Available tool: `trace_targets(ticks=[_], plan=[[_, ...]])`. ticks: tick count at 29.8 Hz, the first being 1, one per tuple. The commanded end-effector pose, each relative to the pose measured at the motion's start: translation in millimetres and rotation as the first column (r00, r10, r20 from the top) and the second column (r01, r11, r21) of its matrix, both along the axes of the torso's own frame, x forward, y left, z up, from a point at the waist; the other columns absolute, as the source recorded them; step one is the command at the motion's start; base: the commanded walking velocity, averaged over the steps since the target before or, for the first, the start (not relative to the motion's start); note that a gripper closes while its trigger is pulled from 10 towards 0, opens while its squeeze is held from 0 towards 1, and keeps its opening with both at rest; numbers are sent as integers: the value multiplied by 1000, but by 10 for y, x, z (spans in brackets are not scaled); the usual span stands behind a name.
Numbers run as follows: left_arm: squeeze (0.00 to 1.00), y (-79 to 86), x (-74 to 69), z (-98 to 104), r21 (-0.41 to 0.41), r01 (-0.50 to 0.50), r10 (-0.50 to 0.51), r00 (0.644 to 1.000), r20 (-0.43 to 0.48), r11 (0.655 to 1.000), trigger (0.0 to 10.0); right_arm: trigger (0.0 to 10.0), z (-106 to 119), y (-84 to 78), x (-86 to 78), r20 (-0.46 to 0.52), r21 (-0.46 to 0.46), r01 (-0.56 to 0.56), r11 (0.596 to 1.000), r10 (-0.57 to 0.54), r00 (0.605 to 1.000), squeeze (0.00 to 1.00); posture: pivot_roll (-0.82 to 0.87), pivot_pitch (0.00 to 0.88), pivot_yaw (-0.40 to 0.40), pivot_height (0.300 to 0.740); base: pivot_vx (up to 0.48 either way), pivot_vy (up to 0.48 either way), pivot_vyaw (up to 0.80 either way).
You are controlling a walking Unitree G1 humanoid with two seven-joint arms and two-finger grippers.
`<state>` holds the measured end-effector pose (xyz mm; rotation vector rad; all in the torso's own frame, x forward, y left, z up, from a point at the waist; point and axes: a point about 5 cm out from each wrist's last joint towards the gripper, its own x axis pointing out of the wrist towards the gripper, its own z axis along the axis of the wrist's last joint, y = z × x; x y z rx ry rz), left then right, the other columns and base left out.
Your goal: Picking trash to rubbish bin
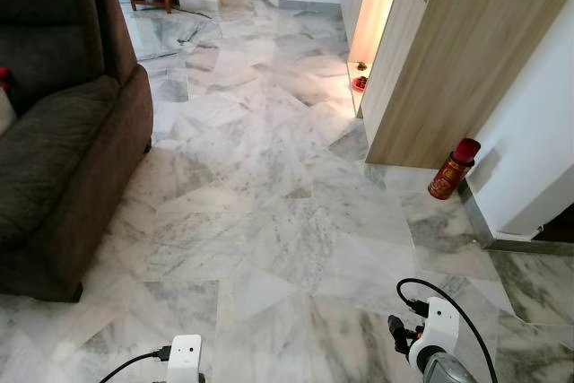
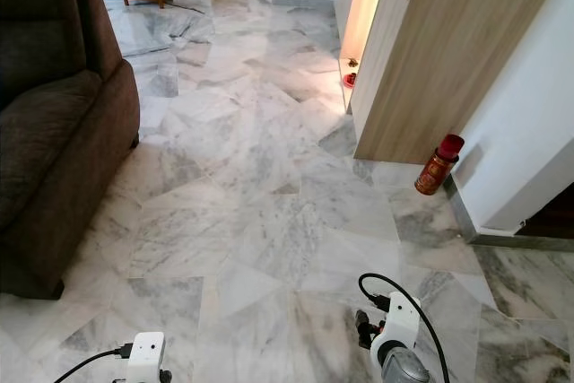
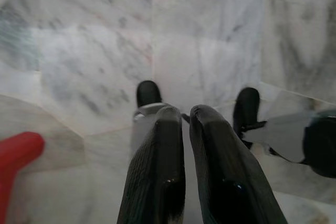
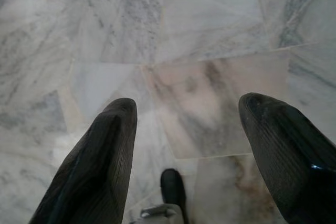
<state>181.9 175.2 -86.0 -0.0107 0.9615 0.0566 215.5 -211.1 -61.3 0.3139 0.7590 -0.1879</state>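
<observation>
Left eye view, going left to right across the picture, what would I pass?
Dark brown fabric sofa → grey-veined white marble floor → lit wooden cabinet niche → red cylindrical can with a red cap → white wall.

We see two white box-shaped wrist modules low in the head views, left module (image 1: pixel 184 354) with a black cable plugged into its side, right module (image 1: pixel 437 322) with a black cable looping over it and a black connector beside it. Below the right module, a silver-grey arm segment (image 1: pixel 446 369). Left claw (image 3: pixel 186 116): two long black fingers (image 3: pixel 157 171), ribbed, glossy near the base. Right claw (image 4: pixel 189 114): same black ribbed fingers (image 4: pixel 97 166). Small black rounded foot tips with grey parts below each claw.
</observation>
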Motion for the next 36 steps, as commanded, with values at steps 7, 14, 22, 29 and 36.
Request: trace_targets(ticks=[7, 14, 22, 29, 36], plan=[[0, 191, 218, 132, 66, 10, -14, 998, 54, 998, 10000, 10000, 17, 47, 46, 19, 38, 74, 997, -75, 997, 0, -8, 29, -14, 740, 0, 0, 0], [0, 220, 300, 182, 82, 26, -32, 997, 73, 996, 10000, 10000, 15, 97, 56, 29, 59, 96, 994, -98, 995, 0, -13, 36, 7, 740, 0, 0, 0], [0, 213, 228, 144, 78, -26, 20, 997, 74, 997, 10000, 10000, -49, 105, -59, 9, 38, 68, 997, -69, 998, 0, -2, 56, -4, 740, 0, 0, 0], [0, 224, 113, 90, 97, -1, -5, 998, 56, 995, 10000, 10000, -93, 30, -172, -1, 39, 113, 993, -113, 994, 0, -19, 43, -6, 740, 0, 0, 693], [0, 318, 104, 104, 108, -44, 36, 997, 73, 993, 10000, 10000, -105, -16, -215, -7, 26, 98, 995, -98, 995, 0, 14, 43, -20, 740, 0, 0, 800]])
